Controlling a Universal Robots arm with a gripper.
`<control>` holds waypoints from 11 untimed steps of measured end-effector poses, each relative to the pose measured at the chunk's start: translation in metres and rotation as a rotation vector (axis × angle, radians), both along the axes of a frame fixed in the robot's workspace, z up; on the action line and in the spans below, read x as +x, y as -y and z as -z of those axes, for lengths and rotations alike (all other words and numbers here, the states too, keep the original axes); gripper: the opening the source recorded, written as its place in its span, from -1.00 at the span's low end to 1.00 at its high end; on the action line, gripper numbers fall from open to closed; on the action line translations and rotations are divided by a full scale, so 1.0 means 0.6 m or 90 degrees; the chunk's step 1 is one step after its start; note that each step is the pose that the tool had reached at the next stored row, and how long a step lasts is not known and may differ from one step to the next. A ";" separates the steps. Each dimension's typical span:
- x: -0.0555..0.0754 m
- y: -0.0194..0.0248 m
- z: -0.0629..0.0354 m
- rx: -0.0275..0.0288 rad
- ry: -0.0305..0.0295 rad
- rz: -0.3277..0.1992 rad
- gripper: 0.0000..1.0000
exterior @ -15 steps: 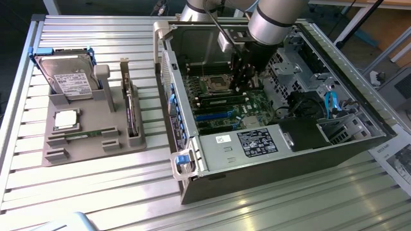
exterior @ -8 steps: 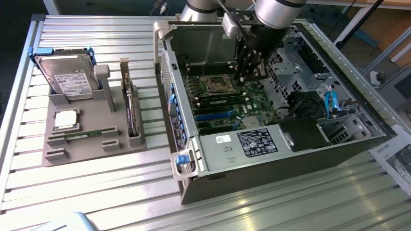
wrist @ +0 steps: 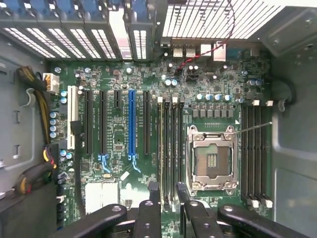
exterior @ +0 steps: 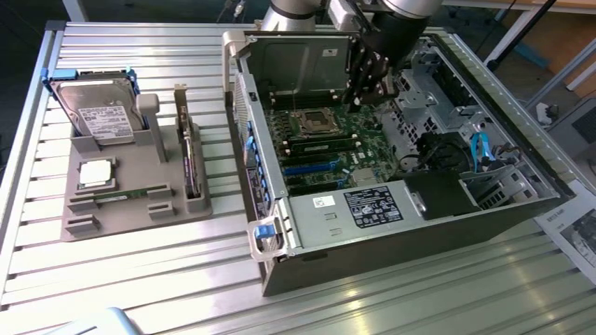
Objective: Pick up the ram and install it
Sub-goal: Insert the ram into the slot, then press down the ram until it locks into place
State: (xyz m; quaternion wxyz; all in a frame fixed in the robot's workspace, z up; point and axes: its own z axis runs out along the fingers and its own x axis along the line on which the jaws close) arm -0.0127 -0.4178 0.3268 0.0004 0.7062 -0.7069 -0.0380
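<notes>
Hanging inside the open case point(exterior: 391, 258), my pincer point(exterior: 365, 98) sits above the board point(exterior: 279, 132) with its jaws apart and nothing between them. In the wrist view the pincer point(wrist: 167, 192) straddles the near end of the slots point(wrist: 169, 144) beside the socket point(wrist: 210, 158), and bare board shows through the gap.

The ram point(exterior: 121, 196) stands on its long edge in the grey tray point(exterior: 139, 220) on the surface point(exterior: 139, 279), toward the exterior view's left. It is well apart from the pincer, with the case's side frame standing between the 2. Its long axis runs across the tray. I judge it roughly parallel to the slots, so the offset is mainly sideways and calls for little rotation.

The exterior view supplies the ram, the tray and their offset from the pincer. The wrist view supplies what the exterior view does not resolve: the slots seen from straight above and the jaws' alignment over them. Of these slots, 1 carries a yellow-green edge along its length; whether a stick is seated there I cannot tell.
</notes>
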 end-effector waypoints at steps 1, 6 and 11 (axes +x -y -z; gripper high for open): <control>0.000 -0.0001 -0.004 0.0000 0.0000 0.000 -0.48; 0.000 0.0000 -0.006 0.0001 0.0000 0.000 -0.48; 0.000 0.0000 -0.006 0.0000 0.0000 0.000 -0.48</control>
